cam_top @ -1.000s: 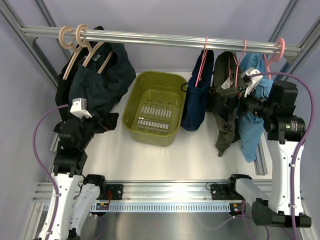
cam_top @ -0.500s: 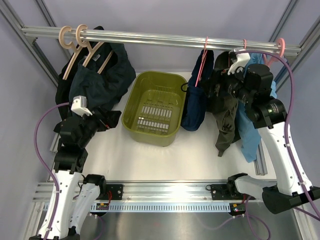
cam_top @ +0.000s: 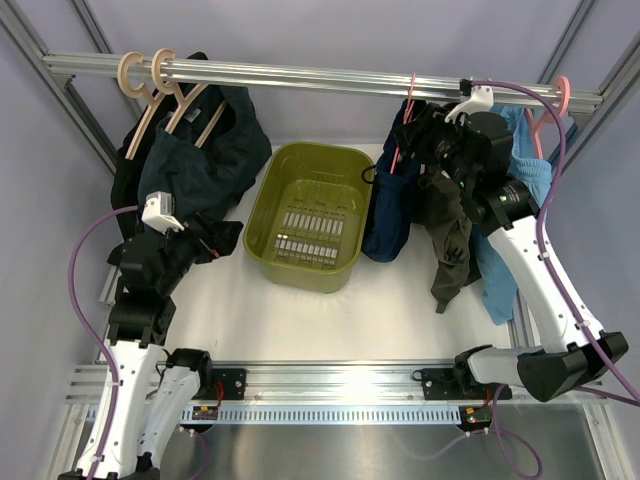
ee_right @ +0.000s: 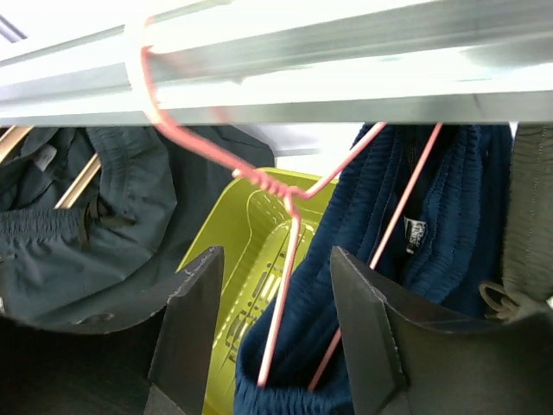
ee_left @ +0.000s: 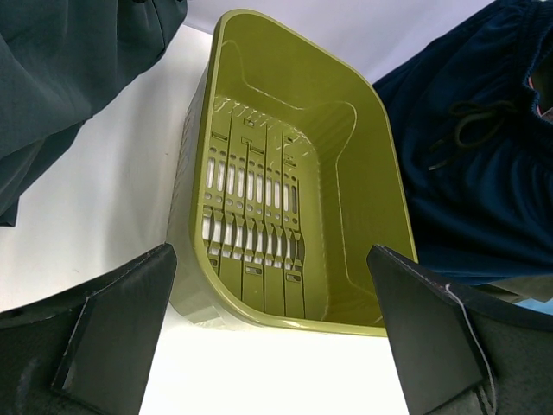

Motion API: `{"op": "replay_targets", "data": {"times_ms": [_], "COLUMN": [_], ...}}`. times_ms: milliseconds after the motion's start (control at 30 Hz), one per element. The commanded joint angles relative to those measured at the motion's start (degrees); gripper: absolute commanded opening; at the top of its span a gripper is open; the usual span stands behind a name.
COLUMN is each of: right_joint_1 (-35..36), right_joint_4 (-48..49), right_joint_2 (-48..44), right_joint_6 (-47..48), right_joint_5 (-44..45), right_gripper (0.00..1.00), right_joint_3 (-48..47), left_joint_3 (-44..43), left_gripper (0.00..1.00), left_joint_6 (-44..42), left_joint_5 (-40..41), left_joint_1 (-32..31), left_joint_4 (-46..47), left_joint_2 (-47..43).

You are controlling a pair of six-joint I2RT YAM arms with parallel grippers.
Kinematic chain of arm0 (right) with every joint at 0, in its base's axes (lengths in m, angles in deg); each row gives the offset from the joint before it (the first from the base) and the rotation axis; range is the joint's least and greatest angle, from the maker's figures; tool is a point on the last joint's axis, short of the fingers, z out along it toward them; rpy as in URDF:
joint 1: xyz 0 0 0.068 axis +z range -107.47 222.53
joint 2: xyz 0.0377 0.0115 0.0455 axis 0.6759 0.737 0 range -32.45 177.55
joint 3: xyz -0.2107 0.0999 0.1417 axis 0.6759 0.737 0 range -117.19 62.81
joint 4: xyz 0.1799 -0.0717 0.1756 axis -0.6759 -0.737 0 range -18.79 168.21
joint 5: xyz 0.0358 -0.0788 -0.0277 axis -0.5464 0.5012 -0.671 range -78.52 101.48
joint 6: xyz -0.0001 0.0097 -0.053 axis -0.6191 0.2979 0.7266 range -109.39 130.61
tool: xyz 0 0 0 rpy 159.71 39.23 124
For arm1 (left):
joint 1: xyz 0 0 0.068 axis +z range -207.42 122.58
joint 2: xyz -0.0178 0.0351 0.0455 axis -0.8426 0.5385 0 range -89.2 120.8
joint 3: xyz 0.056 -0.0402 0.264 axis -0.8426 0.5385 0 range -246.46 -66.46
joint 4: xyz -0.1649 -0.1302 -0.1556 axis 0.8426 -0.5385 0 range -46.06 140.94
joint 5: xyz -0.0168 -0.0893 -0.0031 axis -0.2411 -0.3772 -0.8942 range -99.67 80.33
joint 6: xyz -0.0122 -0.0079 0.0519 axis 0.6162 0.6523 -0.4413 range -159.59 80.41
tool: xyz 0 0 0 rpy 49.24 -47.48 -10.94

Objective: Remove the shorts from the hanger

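Right arm has swung up and left, off the light blue garment, to the rail.

Top view: right claw sits at the thin pink hanger. Navy shorts hang from it beside the green basket, above the worktop. Left claw is raised.

Left wrist view: jaws spread, empty, facing the basket, likely waiting to take the fabric.

Right wrist view: jaws parted, straddling the hanger's twisted neck without touching it, probably placed to steady the wire.
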Motion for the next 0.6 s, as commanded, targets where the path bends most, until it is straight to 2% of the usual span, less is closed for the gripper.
{"op": "replay_targets", "data": {"times_ms": [0,300,533,567], "right_joint_1": [0.91,2.23,2.14,2.14], "right_joint_4": [5.07,6.38,7.71,7.79], "right_joint_2": [0.99,2.75,2.93,2.84], "right_joint_6": [-2.59,-3.3,-2.94,-2.77], "right_joint_5": [2.34,5.94,7.62,7.35], "right_gripper": [0.56,0.45,0.26,0.19], "right_joint_3": [-0.35,2.2,2.99,2.99], "left_joint_3": [-0.4,-0.4,0.3,0.39], "left_gripper": [0.99,0.99,0.99,0.99], "left_joint_6": [0.81,0.99,1.61,1.69], "left_joint_5": [-1.75,-2.11,-2.81,-2.9], "left_joint_1": [0.18,0.18,0.18,0.18], "left_joint_4": [0.97,1.41,2.29,2.47], "left_joint_2": [0.3,1.0,1.18,1.27]}}
